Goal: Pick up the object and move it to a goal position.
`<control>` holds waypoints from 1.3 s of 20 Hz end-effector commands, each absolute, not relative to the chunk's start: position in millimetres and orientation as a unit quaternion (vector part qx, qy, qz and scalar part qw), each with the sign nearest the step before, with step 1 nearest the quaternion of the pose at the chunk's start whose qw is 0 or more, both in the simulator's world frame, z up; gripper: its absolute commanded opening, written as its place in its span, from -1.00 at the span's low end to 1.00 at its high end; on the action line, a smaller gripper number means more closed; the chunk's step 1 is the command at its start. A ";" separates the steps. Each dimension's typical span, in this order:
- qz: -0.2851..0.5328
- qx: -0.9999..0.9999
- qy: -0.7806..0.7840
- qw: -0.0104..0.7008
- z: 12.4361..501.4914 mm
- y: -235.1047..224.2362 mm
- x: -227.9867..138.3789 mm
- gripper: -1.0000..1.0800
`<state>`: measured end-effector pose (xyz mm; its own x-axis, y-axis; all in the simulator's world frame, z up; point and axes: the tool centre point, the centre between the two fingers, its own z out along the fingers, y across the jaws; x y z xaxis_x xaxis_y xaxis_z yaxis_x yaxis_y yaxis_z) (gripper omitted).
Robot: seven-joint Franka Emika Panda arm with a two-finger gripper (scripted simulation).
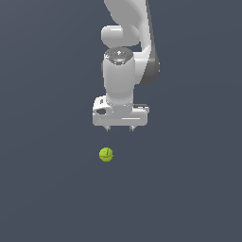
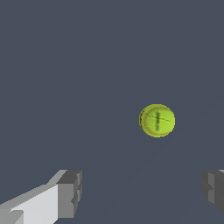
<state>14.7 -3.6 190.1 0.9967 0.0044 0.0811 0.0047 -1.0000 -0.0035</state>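
The object is a small yellow-green ball [image 1: 106,154] with a thin dark seam, lying on the flat dark grey floor. In the wrist view the ball [image 2: 157,120] shows apart from the fingers, not between them. My white gripper [image 1: 120,128] hangs above the ball and a little toward the exterior view's right, pointing down. It is open, its two short grey fingertips [image 1: 132,127] spread wide with nothing between them. Two grey pads show in the wrist view, well clear of the ball.
The white arm [image 1: 125,52] rises out of the frame's top behind the gripper. Around the ball there is only the plain dark grey surface [image 1: 52,189], with no other objects and no goal marker in view.
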 end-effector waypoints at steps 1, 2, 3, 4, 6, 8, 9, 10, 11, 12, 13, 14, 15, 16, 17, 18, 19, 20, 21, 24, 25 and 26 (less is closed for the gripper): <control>-0.041 -0.999 -0.002 0.002 190.1 -3.6 14.7 0.92; -0.041 -0.999 -0.002 0.002 190.3 -3.5 14.8 0.92; -0.041 -0.999 -0.003 0.001 191.5 -2.2 14.9 0.92; -0.042 -0.999 -0.004 0.001 193.3 -0.4 15.0 0.92; -0.044 -0.999 -0.006 -0.001 198.7 4.9 15.3 0.92; -0.046 -0.999 -0.007 -0.003 203.9 9.8 14.9 0.92; -0.047 -0.999 -0.007 -0.003 205.4 11.1 14.7 0.92; -0.047 -0.999 -0.007 -0.003 206.1 11.9 14.5 0.92; -0.047 -0.999 -0.007 -0.003 206.2 12.3 14.4 0.92; -0.047 -0.999 -0.007 -0.003 206.2 11.7 14.3 0.92; -0.047 -0.999 -0.007 -0.003 205.6 11.2 14.5 0.92; -0.046 -0.999 -0.008 -0.003 204.5 10.5 15.0 0.92; -0.046 -0.999 -0.009 -0.003 203.2 9.4 15.8 0.92; -0.045 -0.999 -0.010 -0.003 201.5 8.2 16.8 0.92; -0.044 -0.999 -0.011 -0.003 199.6 6.6 18.0 0.92; -0.043 -0.999 -0.013 -0.003 197.2 4.8 19.5 0.92; -0.042 -0.999 -0.015 -0.003 194.4 2.7 21.1 0.92; -0.040 -0.999 -0.018 -0.004 191.2 0.2 22.9 0.92; -0.038 -0.999 -0.021 -0.004 187.5 -2.5 24.8 0.92; -0.032 -0.999 -0.030 -0.004 174.0 -12.8 31.7 0.92; -0.030 -0.999 -0.034 -0.004 168.6 -16.8 34.2 0.92; -0.028 -0.999 -0.038 -0.004 162.6 -21.2 36.7 0.92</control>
